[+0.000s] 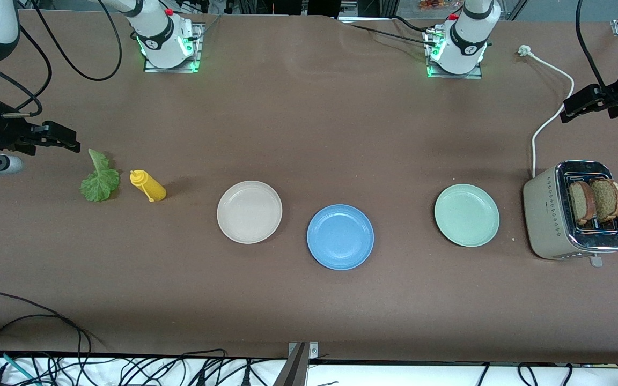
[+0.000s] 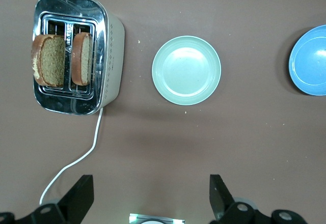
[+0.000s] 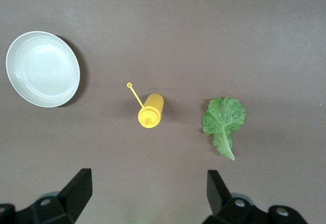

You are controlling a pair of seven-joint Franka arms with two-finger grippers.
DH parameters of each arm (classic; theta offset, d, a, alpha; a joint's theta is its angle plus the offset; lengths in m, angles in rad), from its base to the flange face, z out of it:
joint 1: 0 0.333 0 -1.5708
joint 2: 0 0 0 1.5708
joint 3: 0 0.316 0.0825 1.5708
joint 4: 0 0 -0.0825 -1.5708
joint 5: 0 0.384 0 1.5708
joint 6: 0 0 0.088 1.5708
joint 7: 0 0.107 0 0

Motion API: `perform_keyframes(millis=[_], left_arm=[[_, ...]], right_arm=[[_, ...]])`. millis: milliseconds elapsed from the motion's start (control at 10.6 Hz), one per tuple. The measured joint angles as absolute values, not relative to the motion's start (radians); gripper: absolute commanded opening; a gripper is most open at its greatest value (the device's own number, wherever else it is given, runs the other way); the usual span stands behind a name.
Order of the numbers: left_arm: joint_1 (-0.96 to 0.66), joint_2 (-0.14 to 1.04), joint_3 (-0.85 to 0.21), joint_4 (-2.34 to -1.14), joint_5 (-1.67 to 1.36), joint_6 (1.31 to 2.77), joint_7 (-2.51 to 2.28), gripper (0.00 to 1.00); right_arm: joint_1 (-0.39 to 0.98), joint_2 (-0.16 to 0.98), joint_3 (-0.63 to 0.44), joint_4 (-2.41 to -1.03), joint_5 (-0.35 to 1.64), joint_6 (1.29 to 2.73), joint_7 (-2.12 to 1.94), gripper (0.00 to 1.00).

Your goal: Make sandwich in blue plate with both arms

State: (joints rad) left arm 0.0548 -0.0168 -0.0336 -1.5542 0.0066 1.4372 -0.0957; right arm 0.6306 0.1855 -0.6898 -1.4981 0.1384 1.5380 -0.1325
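My left gripper point(image 2: 147, 196) hangs spread wide over bare table near the toaster point(image 1: 553, 222), where two bread slices point(image 1: 596, 201) stand half hidden in the slots. My right gripper point(image 3: 147, 193) hangs spread near the lettuce point(image 1: 98, 179). The blue plate point(image 1: 340, 236) sits mid-table. The toaster's marks look too small to read.
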Motion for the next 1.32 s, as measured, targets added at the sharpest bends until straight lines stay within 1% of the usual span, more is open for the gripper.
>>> perform_keyframes(millis=[751, 1315], left_arm=[[0.06, -0.017, -0.029, -1.554, 0.007, 1.436, -0.096, 1.0], [0.126, 0.011, -0.026, -1.556, 0.007, 1.435, -0.09, 1.0]], right_arm=[[0.626, 0.188, -0.708, -1.5, 0.125, 1.488, -0.132, 1.0], [0.624, 0.197, -0.712, -1.503, 0.122, 1.484, -0.132, 1.0]])
